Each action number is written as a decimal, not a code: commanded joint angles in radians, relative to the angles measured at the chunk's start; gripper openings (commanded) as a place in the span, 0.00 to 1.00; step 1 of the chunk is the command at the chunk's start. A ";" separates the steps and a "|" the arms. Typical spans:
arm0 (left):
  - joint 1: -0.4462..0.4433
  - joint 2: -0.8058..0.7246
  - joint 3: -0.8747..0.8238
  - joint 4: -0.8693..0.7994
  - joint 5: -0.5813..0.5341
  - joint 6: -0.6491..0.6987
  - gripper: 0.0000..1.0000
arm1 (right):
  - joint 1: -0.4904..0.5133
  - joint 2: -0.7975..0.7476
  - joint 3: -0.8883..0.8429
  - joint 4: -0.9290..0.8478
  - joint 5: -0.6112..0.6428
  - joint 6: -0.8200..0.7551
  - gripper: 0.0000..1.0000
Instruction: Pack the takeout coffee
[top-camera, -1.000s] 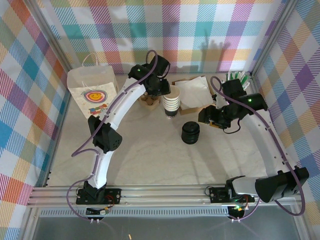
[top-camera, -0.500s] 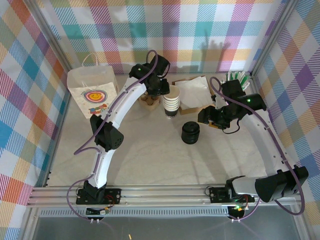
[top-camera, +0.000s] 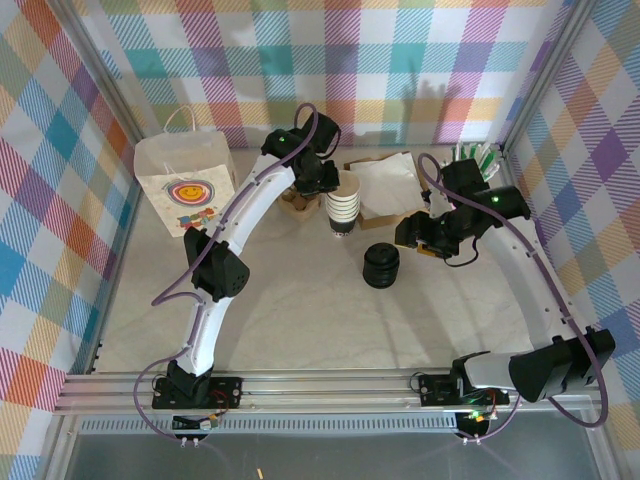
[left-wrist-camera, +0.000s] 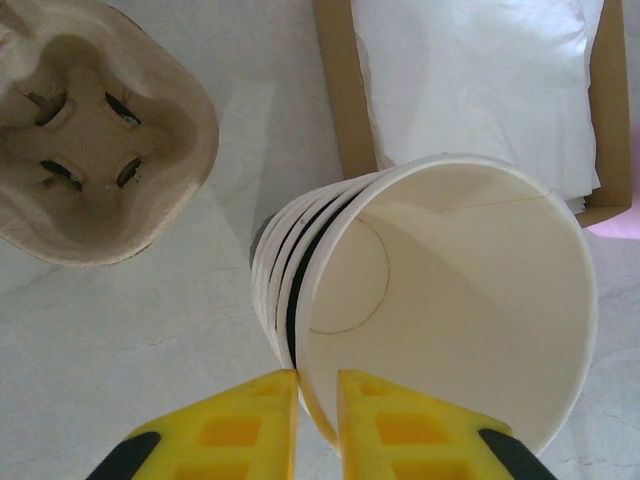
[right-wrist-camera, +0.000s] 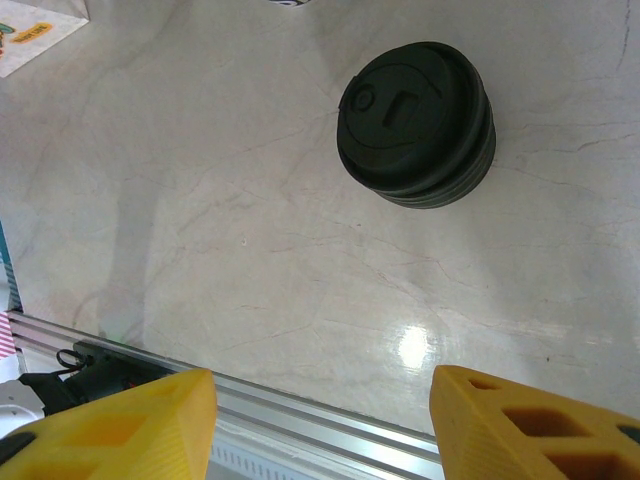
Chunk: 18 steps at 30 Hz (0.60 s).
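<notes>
The left yellow fingers (left-wrist-camera: 250, 420) stand slightly apart astride the wall of the topmost cream paper cup (left-wrist-camera: 450, 300), one inside its rim, one outside. That cup sits nested on a stack of cream paper cups (top-camera: 343, 207) near the middle of the pale surface's (top-camera: 300, 310) far edge, beside a brown pulp cup carrier (left-wrist-camera: 100, 130). The right yellow fingers (right-wrist-camera: 130, 420) stand wide apart, empty, near a squat stack of round black plastic lids (right-wrist-camera: 415, 125)

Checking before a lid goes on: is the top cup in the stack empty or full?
Empty. The left wrist view looks down into the top cup: bare cream walls and bottom, no liquid, no lid.
</notes>
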 joint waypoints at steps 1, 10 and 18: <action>0.013 0.015 0.043 -0.042 0.021 0.005 0.16 | 0.007 0.009 -0.002 -0.011 -0.020 -0.002 0.59; 0.017 0.014 0.056 -0.054 0.016 0.004 0.08 | 0.006 0.024 0.019 -0.012 -0.023 -0.007 0.59; 0.019 0.019 0.056 -0.057 0.027 0.000 0.20 | 0.006 0.027 0.026 -0.015 -0.024 -0.008 0.59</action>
